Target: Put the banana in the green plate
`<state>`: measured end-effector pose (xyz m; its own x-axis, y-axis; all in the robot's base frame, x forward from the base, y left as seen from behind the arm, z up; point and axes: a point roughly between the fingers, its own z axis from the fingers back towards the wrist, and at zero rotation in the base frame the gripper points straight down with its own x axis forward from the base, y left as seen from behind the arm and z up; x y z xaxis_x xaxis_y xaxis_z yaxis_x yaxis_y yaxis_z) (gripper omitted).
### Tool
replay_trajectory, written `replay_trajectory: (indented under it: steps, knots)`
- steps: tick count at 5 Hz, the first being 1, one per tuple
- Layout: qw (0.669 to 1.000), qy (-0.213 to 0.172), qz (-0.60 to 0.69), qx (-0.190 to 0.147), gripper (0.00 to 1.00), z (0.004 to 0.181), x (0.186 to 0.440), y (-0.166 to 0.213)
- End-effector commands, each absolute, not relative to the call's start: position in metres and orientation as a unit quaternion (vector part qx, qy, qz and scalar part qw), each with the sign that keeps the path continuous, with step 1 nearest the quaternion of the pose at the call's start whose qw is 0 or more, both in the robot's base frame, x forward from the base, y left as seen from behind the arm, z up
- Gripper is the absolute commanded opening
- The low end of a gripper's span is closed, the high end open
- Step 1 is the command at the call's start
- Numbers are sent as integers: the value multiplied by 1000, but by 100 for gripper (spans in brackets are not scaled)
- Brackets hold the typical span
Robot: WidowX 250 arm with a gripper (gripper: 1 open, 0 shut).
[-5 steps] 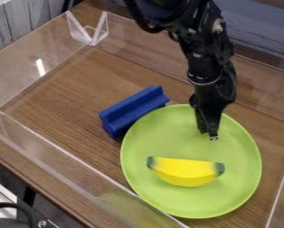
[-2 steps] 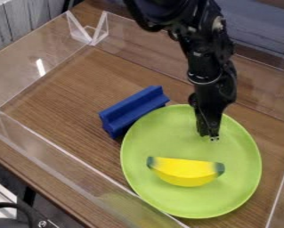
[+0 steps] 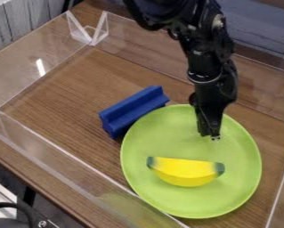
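Your landmark is the large round lime-green plastic plate (image 3: pixel 233 191). The small bright yellow half-moon toy banana (image 3: pixel 187 170) lies inside it, toward its near side, flat and free. The black gripper (image 3: pixel 211 134) hangs over the plate's far half, pointing steeply down, fingers together on nothing, apart from the banana. Placement looks done; next, judge a straight lift clear. A blue rectangular block (image 3: pixel 133 110) sits just left of the plate's rim.

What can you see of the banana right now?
The small bright yellow toy banana looks like smooth plastic, half-moon shaped with dark greenish-grey tips. It lies flat inside the large round lime-green plastic plate, in its near half, curved edge toward the camera. Only the plate touches it; the black tool stands apart, above the plate's far side.
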<state>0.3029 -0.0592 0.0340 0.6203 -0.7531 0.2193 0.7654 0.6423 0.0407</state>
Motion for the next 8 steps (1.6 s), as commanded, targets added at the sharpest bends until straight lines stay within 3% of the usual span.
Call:
replay_trajectory:
  steps: [1,2,8]
  knots:
    - [894,-156,-419,-17,0,64,314,-59]
    - [895,-156,-418,-21,100,65,312,-60]
    - [888,-161,-430,-33,100,49,319,-56]
